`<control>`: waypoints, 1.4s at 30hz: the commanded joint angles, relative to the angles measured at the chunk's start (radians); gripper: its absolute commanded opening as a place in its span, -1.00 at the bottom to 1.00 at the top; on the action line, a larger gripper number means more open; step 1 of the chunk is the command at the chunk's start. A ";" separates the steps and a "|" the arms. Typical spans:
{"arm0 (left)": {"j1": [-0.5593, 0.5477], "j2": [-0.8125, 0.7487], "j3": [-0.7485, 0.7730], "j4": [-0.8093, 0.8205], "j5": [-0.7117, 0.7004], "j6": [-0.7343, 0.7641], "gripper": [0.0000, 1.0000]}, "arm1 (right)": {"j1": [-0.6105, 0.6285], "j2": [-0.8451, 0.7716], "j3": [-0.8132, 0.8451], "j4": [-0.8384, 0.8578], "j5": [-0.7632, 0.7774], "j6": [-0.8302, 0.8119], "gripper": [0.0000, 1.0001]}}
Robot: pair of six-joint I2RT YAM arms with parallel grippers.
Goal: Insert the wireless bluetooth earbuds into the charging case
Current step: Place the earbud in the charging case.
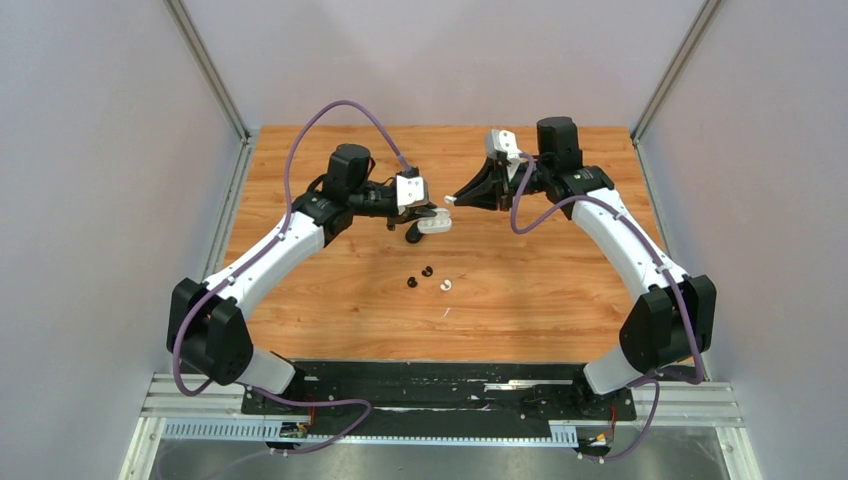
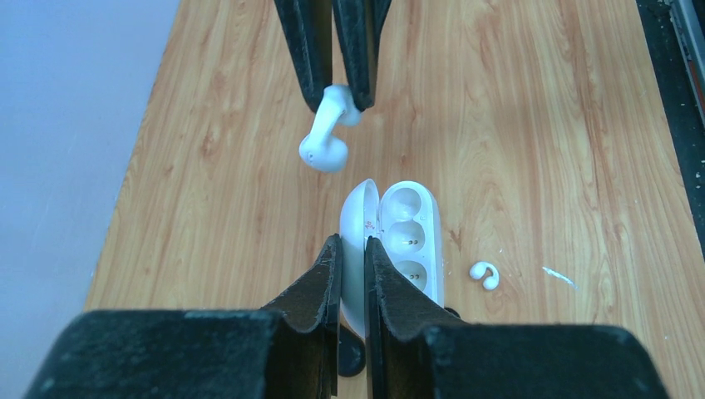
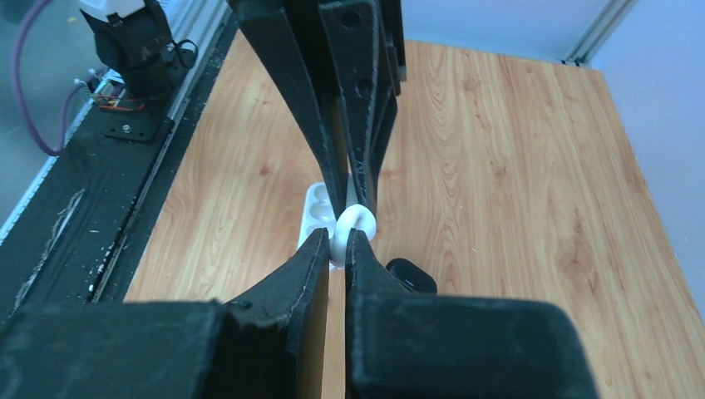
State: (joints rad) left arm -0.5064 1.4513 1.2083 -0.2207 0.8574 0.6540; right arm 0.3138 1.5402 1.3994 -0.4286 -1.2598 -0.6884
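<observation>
Right hand [image 2: 337, 96] pinches the curved white plastic earbud [image 2: 326, 140] just beyond the open white pill-shaped charging case [image 2: 409, 237] — left hand [image 2: 352, 247] clamps its lid [image 2: 356, 216].

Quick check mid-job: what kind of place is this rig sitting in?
Probably a lab test cell, not a home or shop: plain panel walls on aluminium framing, a wood-grain table, and the left arm and right arm bolted to a black base plate.
</observation>
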 commanded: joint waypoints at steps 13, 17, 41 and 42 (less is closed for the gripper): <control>0.006 0.015 0.070 0.052 0.063 -0.053 -1.00 | 0.014 0.076 0.089 -0.117 -0.095 -0.066 -1.00; 0.006 0.009 0.082 0.026 0.069 -0.031 -1.00 | 0.023 0.080 0.088 -0.144 -0.063 -0.112 -1.00; 0.008 0.039 0.117 -0.021 0.055 -0.005 -1.00 | 0.049 0.143 0.212 -0.447 -0.033 -0.401 -1.00; 0.009 0.039 0.117 -0.021 0.055 0.000 -1.00 | 0.050 0.148 0.216 -0.454 -0.034 -0.407 -1.00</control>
State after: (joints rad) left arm -0.5014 1.4971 1.2758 -0.2455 0.8886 0.6239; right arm 0.3534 1.6749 1.5665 -0.8371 -1.2808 -1.0256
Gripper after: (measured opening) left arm 0.167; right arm 0.069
